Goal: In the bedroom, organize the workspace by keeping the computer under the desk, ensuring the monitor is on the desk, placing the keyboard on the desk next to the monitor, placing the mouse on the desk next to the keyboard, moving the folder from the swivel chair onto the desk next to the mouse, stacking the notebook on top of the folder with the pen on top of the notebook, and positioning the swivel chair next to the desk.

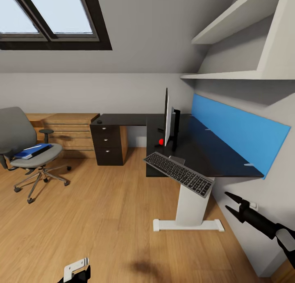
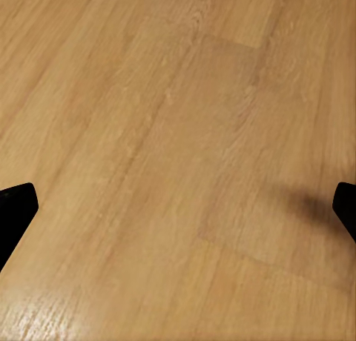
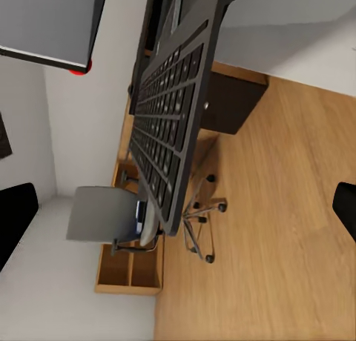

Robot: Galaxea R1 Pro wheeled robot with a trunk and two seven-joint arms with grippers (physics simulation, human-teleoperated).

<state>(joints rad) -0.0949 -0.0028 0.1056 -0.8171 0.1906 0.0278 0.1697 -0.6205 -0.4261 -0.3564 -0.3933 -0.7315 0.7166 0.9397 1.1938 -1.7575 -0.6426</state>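
The desk (image 1: pixel 213 151) has a black top and a blue back panel. The monitor (image 1: pixel 167 118) stands on it, seen edge-on. The keyboard (image 1: pixel 179 173) lies slanted on the desk's front edge and overhangs it; it looms close in the right wrist view (image 3: pixel 167 111). A small dark mouse-like thing (image 1: pixel 99 121) rests on the desk's far left corner. The swivel chair (image 1: pixel 16 131) stands at the left with the blue folder (image 1: pixel 32 151) on its seat. My right gripper (image 1: pixel 228 204) hangs open, right of and below the keyboard. My left gripper (image 2: pixel 178 211) is open over bare floor. Computer, notebook and pen are out of view.
A light wooden drawer unit (image 1: pixel 69 131) stands against the back wall between chair and desk. The desk's black drawers (image 1: pixel 107 141) and white pedestal leg (image 1: pixel 190 211) reach the floor. White shelves (image 1: pixel 246 37) hang above the desk. Wooden floor (image 1: pixel 102 225) stretches between me and the chair.
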